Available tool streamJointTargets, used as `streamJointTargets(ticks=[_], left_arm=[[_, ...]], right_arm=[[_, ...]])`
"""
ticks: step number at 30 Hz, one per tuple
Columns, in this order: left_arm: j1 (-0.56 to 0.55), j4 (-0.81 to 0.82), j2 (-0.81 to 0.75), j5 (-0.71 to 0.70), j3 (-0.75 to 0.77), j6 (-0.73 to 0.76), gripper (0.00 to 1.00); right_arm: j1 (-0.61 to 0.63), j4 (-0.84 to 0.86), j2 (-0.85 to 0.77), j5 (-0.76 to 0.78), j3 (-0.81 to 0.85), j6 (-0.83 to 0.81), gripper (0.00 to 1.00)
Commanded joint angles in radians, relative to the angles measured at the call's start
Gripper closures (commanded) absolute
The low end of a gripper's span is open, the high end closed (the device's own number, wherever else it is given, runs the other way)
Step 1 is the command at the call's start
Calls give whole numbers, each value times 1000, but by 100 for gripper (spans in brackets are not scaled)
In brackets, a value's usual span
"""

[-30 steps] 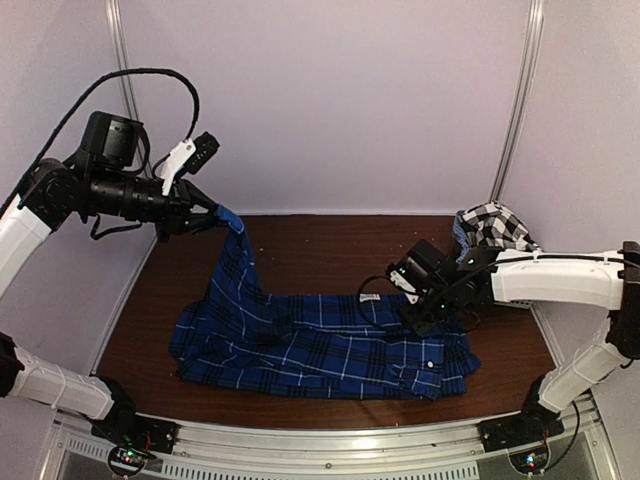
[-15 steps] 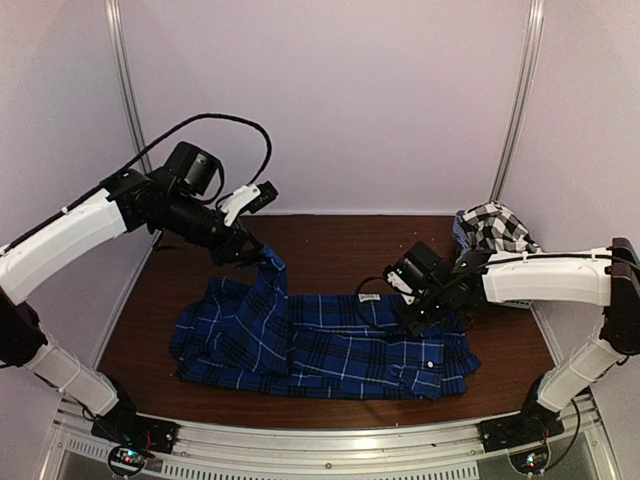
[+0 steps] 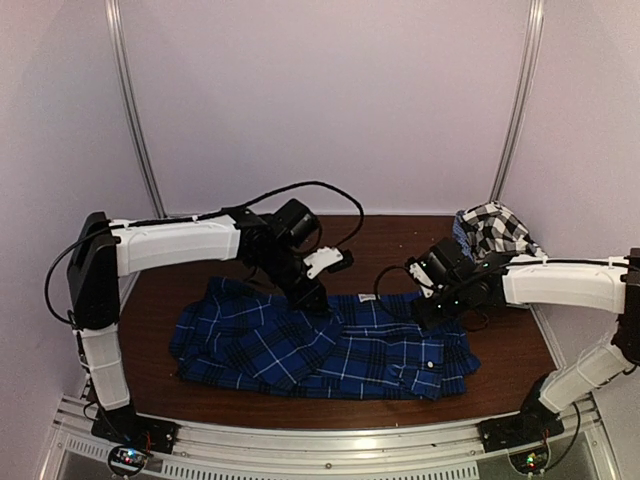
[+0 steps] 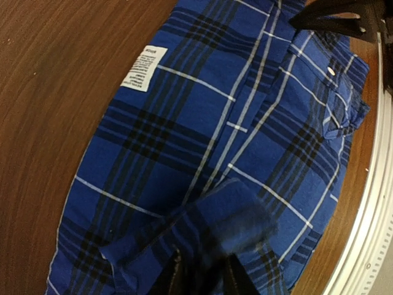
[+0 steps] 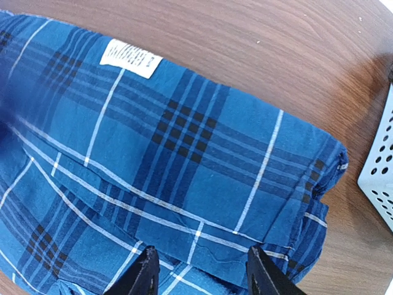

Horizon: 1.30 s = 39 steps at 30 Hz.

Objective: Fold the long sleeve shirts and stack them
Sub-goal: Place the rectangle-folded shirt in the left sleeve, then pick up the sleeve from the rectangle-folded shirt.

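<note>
The royal-blue plaid shirt (image 3: 330, 350) lies spread on the brown table. My left gripper (image 3: 312, 298) is low over its middle, shut on a sleeve end (image 4: 245, 221) that drapes over the body. The shirt's white label (image 4: 143, 68) faces up. My right gripper (image 3: 432, 312) is open just above the shirt's right folded edge (image 5: 202, 184), with nothing between its fingers. The black-and-white checked shirt (image 3: 495, 226) sits bunched at the back right.
A pale mesh basket (image 5: 382, 160) stands to the right of the blue shirt and holds the checked shirt in the top view. The table's metal front rail (image 3: 330, 445) runs along the near edge. White booth walls stand close on three sides.
My left arm has swung from the far left, high up, down and right to the shirt's middle, carrying the sleeve over the body. My right gripper has shifted slightly right.
</note>
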Motion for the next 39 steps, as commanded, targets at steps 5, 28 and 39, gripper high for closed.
streamJointTargets(ticks=[5, 28, 39], left_arm=[[-2, 166, -44, -93, 5, -4, 37], [58, 409, -467, -328, -460, -251, 7], [64, 412, -509, -346, -486, -245, 6]], right_arm=[[-11, 112, -85, -96, -75, 40, 50], [21, 447, 393, -397, 247, 103, 36], [22, 448, 548, -447, 339, 89, 48]])
